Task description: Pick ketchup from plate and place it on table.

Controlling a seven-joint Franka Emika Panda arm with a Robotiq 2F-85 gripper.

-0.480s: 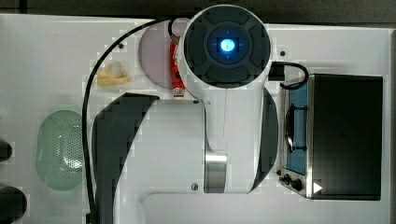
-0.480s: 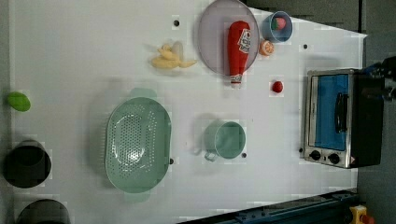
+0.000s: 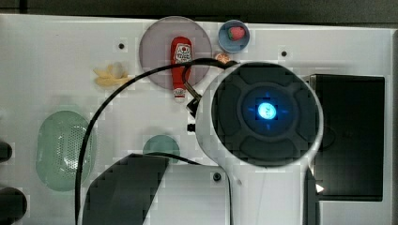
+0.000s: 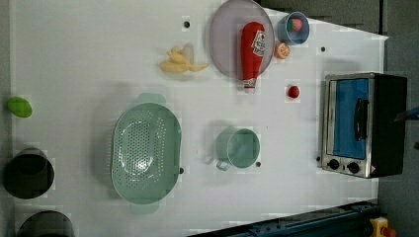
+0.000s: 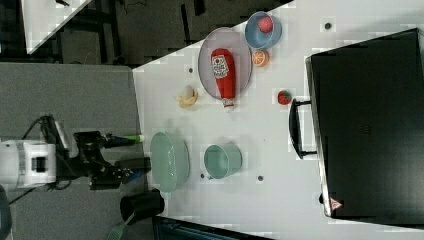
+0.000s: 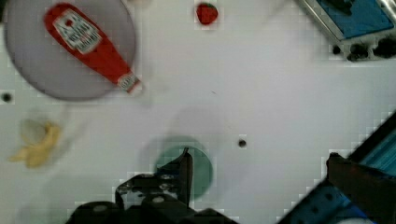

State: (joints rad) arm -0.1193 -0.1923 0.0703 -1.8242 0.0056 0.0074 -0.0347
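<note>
Step in hand: approach, nothing grasped yet. The ketchup [image 4: 252, 51] lies flat on the plate [image 4: 226, 37], body across the dish, white cap poking past the rim onto the table [image 4: 99, 59]. Same read in the right view: bottle on its side, cap end off the plate edge, toward the green mug [image 5: 222, 160].

The gripper [image 6: 254, 172] hangs high above the table, jaws spread wide and empty; in the wrist view 1 finger [image 6: 184, 170] sits over the mug, and the ketchup is well apart from it. The arm's wrist housing [image 3: 265, 112] covers the middle of the top view, just beside the plate.

Next move, my call: translate over the plate, rotate the wrist so the jaws straddle the bottle's width, not its length, then descend. Aim for the label section; the neck is narrower and likelier to slip. Watch the plate rim on descent. The strawberry [image 4: 294, 92] and the orange slice [image 4: 281, 50] sit near the plate, so pick a bare drop spot.
</note>
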